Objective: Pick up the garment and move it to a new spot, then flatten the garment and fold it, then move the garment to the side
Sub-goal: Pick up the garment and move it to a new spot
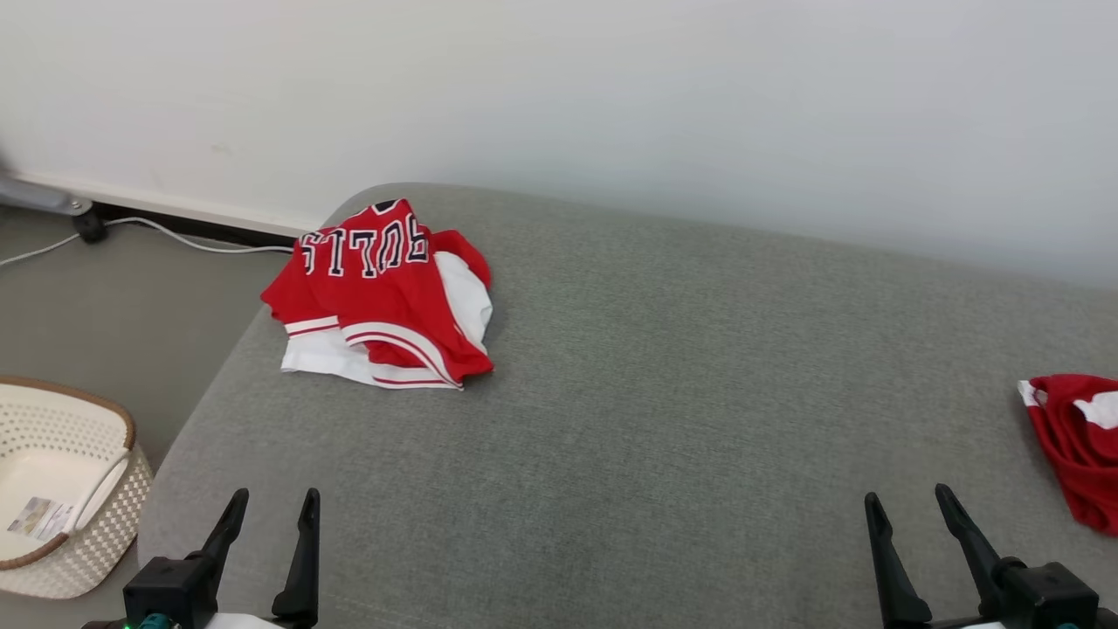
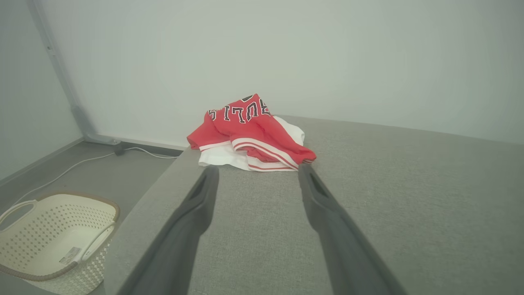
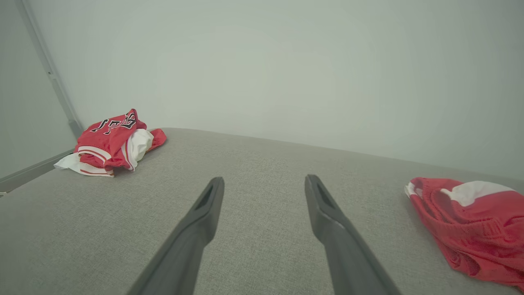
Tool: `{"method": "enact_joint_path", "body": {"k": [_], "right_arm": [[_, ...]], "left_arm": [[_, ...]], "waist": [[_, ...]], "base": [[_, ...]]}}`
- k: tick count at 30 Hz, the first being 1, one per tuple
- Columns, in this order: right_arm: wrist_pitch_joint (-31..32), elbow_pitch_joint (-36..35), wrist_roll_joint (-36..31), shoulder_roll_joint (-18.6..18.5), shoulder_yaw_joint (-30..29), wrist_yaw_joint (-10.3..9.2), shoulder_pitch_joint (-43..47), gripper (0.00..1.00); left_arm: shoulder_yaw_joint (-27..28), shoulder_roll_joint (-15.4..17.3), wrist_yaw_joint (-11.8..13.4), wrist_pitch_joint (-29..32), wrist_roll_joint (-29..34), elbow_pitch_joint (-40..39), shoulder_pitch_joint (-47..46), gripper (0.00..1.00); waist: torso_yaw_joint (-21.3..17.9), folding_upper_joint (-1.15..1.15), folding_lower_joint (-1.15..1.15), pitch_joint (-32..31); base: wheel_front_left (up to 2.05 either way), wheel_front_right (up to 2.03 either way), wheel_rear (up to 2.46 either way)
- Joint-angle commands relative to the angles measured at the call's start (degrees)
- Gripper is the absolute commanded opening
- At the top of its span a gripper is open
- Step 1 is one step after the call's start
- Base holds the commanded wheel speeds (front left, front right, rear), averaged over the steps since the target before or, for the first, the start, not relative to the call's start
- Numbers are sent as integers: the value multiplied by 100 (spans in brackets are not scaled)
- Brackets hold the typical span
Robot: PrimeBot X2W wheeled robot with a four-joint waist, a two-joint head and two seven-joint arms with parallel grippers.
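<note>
Garment (image 1: pixel 384 293) lies crumpled well ahead of the spread, empty left gripper (image 1: pixel 276 496); right gripper (image 1: pixel 908 494) spread too.

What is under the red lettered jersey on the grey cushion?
White fabric pokes out beneath the red jersey along its near and right edges, on the grey cushion. The folds hide whether it is a separate piece.

Head camera looks down on the grey cushion (image 1: pixel 664 419); both wrist cameras sit low, facing the shared red garment (image 1: pixel 384 297).
</note>
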Motion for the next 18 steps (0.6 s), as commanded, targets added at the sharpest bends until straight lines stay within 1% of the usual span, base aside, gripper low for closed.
{"method": "enact_joint_path", "body": {"k": [1, 3, 4, 8, 11, 18], "right_arm": [[-75, -90, 52, -80, 204, -1, -282, 100], [-86, -69, 83, -80, 265, -1, -294, 100], [-97, -58, 110, -80, 310, -1, -302, 100], [-107, -38, 156, -80, 406, -1, -323, 100], [-107, -27, 181, -80, 491, -1, -347, 100], [-120, 13, 195, -80, 551, -1, -357, 100]], "left_arm": [[266, 116, 74, -45, -59, -142, -156, 100], [274, 103, 73, -57, -85, -134, -147, 100], [279, 97, 71, -72, -102, -129, -139, 100], [274, 81, 74, -95, -120, -117, -118, 100], [267, 79, 73, -102, -132, -98, -109, 100], [255, 62, 83, -120, -147, -79, -113, 100]], "waist": [[383, 0, 0, 8], [547, 0, 0, 2], [703, 0, 0, -3], [944, 0, 0, -17], [1050, 0, 0, -22], [1135, 0, 0, -32]], "base": [[0, 0, 0], [0, 0, 0], [0, 0, 0], [0, 0, 0], [0, 0, 0], [0, 0, 0]]}}
